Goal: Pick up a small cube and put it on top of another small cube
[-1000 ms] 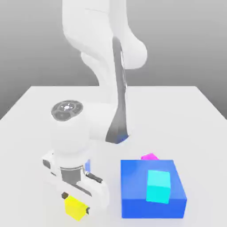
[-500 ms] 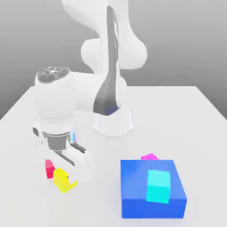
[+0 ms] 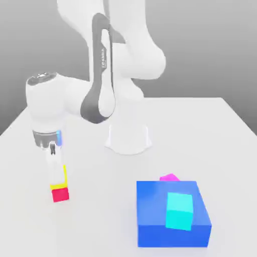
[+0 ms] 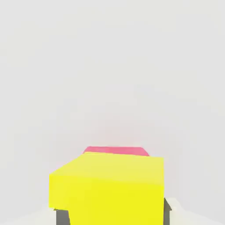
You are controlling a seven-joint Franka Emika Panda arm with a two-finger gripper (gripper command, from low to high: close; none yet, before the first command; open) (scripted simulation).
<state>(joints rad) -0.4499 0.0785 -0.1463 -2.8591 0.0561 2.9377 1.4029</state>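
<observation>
Since half a second ago, I see my gripper (image 3: pixel 57 181) has swung toward the exterior view's left, still clamping the yellow cube (image 3: pixel 61 178), which now sits directly atop the red-pink cube (image 3: pixel 60 194).

hand (image 3: pixel 58 176) gripping yellow cube (image 3: pixel 63 175), sitting atop red-pink cube (image 3: pixel 60 194)

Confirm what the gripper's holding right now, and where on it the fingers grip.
The gripper holds the yellow cube, fingers on its two opposite side faces, directly over the red-pink cube. Whether the two cubes touch cannot be told.
</observation>
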